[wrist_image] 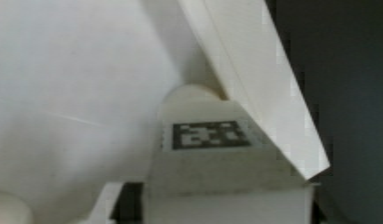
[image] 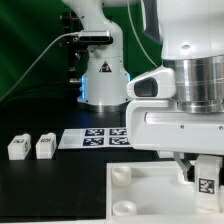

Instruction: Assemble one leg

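Observation:
My gripper (image: 198, 176) is shut on a leg (image: 207, 186), a small white post with a black-and-white tag on its face. It holds the leg at the large white panel (image: 150, 200), at that panel's corner on the exterior view's right. In the wrist view the leg (wrist_image: 209, 150) fills the middle between my jaws (wrist_image: 214, 208). Its rounded end meets the panel (wrist_image: 63, 100) close to the panel's raised edge (wrist_image: 259, 80). Whether the end sits in a socket is hidden. Two more legs (image: 18, 147) (image: 45, 146) stand apart from it on the black table at the exterior view's left.
The marker board (image: 95, 137) lies flat behind the panel. The arm's white base (image: 100, 80) stands at the back with cables beside it. Round sockets (image: 121, 175) show at the panel's corners on the exterior view's left.

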Action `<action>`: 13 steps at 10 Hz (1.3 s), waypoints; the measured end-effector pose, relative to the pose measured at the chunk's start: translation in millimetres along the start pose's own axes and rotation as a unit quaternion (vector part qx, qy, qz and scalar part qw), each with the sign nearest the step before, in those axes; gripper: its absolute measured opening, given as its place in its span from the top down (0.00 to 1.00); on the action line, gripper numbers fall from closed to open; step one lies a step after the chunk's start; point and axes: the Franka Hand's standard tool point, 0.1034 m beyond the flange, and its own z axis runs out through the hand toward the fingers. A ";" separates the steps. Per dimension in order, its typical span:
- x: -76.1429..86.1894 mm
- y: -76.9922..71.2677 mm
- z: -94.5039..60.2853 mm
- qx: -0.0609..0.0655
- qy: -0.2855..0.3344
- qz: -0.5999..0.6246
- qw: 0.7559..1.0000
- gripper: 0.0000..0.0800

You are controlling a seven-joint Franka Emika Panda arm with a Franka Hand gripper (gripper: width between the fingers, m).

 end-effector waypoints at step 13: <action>-2.1 -0.7 -0.7 0.010 -0.015 0.222 0.975 0.19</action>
